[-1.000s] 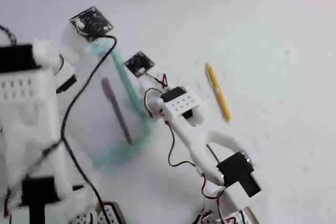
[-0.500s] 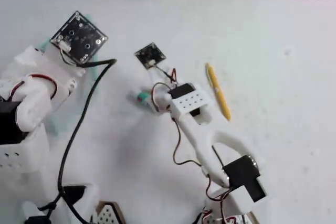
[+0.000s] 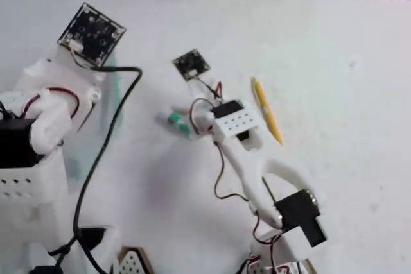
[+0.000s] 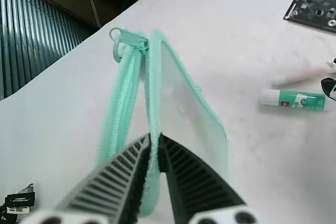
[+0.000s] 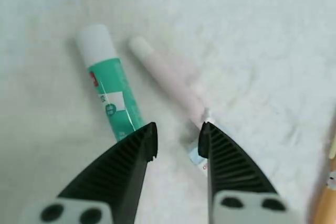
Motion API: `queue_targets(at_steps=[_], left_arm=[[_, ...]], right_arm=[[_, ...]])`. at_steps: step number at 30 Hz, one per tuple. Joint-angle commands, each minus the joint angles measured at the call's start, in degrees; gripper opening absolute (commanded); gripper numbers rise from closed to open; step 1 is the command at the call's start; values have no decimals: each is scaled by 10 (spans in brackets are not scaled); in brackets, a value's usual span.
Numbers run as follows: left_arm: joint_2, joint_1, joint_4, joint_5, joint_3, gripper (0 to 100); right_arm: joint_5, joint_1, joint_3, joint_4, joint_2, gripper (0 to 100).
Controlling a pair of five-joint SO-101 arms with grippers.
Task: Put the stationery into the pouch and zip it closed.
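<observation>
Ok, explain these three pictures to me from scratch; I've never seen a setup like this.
These are two small robot arms at a white table. One picture looks down from a fixed camera above; the other two come from a camera on each arm's wrist, looking past its gripper. The left gripper is shut on the edge of a clear pouch with a mint-green zip. The right gripper is open, hovering over a green glue stick and a pale pink pen lying side by side. A yellow pen lies on the table beside that arm.
</observation>
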Motion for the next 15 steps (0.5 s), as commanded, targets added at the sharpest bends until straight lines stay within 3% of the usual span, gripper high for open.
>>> queue_targets(at_steps=[1, 15], left_arm=[[-16, 18, -16, 13, -26, 23], [-16, 126, -5, 119, -65, 23]], right_arm=[[-5, 7, -7, -8, -26, 134], [-6, 7, -7, -8, -26, 134]])
